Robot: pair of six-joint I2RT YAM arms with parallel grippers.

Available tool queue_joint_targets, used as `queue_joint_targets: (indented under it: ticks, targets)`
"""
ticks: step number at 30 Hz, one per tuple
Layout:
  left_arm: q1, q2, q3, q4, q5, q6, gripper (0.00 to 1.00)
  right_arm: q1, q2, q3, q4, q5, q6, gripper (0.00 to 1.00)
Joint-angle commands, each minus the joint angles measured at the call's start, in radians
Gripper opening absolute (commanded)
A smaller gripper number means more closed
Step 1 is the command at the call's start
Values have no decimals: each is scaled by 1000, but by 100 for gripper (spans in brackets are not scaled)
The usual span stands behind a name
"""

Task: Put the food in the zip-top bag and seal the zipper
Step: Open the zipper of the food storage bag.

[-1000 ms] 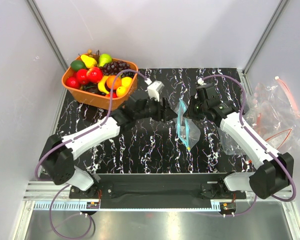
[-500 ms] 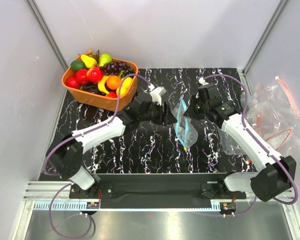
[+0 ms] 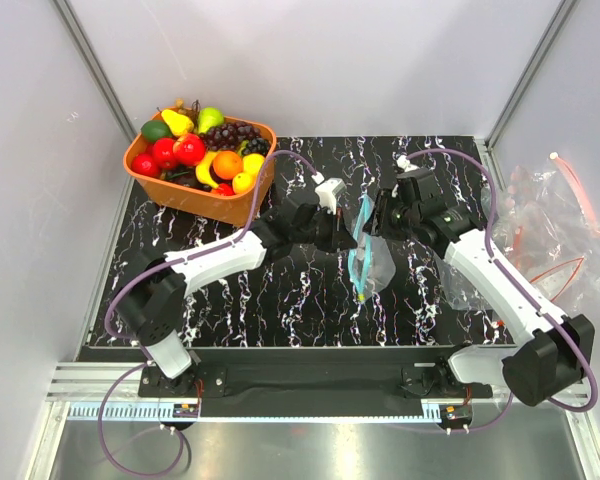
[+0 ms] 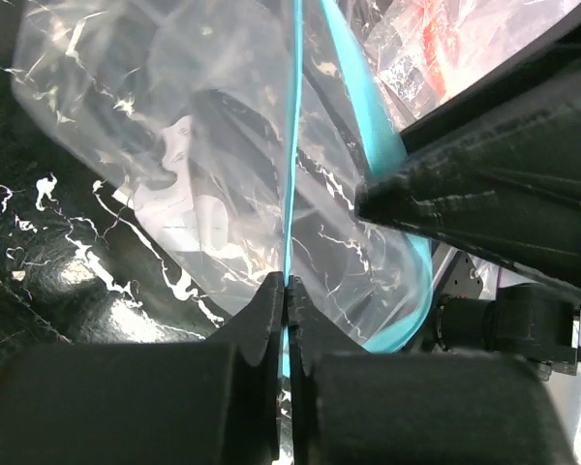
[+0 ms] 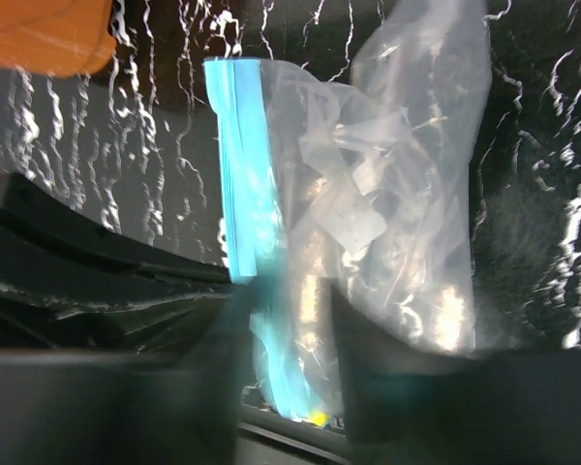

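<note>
The zip-top bag (image 3: 373, 262) hangs clear and crumpled between my two grippers over the black marble table. Its light blue zipper (image 3: 357, 262) runs down its left edge. My left gripper (image 3: 348, 238) is shut on the zipper (image 4: 292, 145), pinching the thin strip between its fingertips, as the left wrist view shows (image 4: 286, 283). My right gripper (image 3: 378, 222) is at the bag's top right. In the blurred right wrist view its jaws stand apart (image 5: 289, 310) with the bag (image 5: 387, 194) and the zipper (image 5: 242, 174) between them. The food, red (image 3: 165, 152), orange (image 3: 227, 163) and yellow (image 3: 244, 182) fruits, lies in the basket.
The orange basket (image 3: 202, 200) at the back left also holds grapes, a pear and a lime. A heap of clear bags with red-orange strips (image 3: 545, 225) lies off the table's right edge. The basket's corner (image 5: 39, 34) shows in the right wrist view.
My left gripper moved right to the bag and shut on the zipper strip. My right gripper's jaws, shut on the bag before, have parted. The bag shifted slightly left.
</note>
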Motion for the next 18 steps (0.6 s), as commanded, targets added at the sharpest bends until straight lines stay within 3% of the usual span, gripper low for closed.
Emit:
queue_joint_targets:
  ticks: [1, 4, 9, 18]
  targets:
    - [2, 1, 61, 29, -12, 24, 0, 5, -53, -15, 32, 0, -36, 51]
    - [2, -2, 87, -6, -30, 39, 0, 5, -73, -30, 27, -21, -67, 64]
    - [2, 2, 124, -30, -47, 41, 0, 33, -100, -30, -22, -15, -96, 65]
    - [2, 5, 143, -54, -90, 10, 0, 80, -120, -32, -78, 104, -59, 50]
